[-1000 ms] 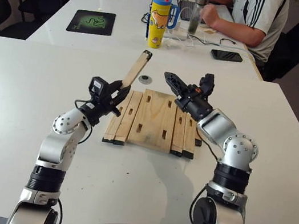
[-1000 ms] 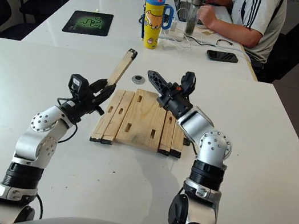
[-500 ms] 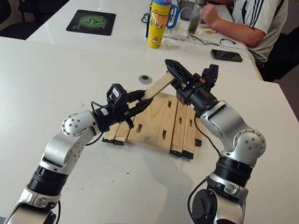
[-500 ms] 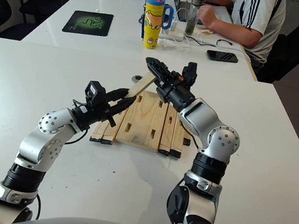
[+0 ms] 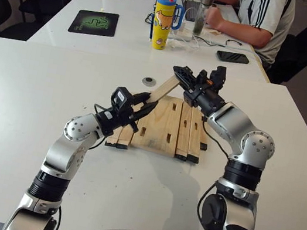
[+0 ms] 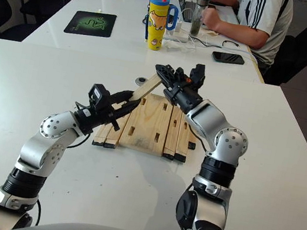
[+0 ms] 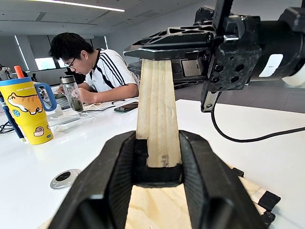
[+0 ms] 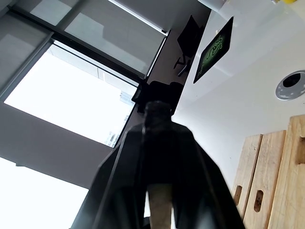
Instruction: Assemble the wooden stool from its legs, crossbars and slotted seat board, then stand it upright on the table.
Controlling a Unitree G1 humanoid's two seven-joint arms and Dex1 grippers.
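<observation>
The left gripper [image 5: 142, 102] is clamped on the lower end of a wooden crossbar [image 5: 163, 88], whose long axis slants up and away toward the robot's right. Its upper end sits in the closed right gripper [image 5: 183, 75], above the far edge of the seat board [image 5: 161, 122]. The board lies flat on the table [image 5: 27, 87], with slats [image 5: 122, 124] alongside it. The left wrist view looks straight along the crossbar's grain to the right gripper's fingers [image 7: 167, 38]. The right wrist view looks down on the slots in the slats.
</observation>
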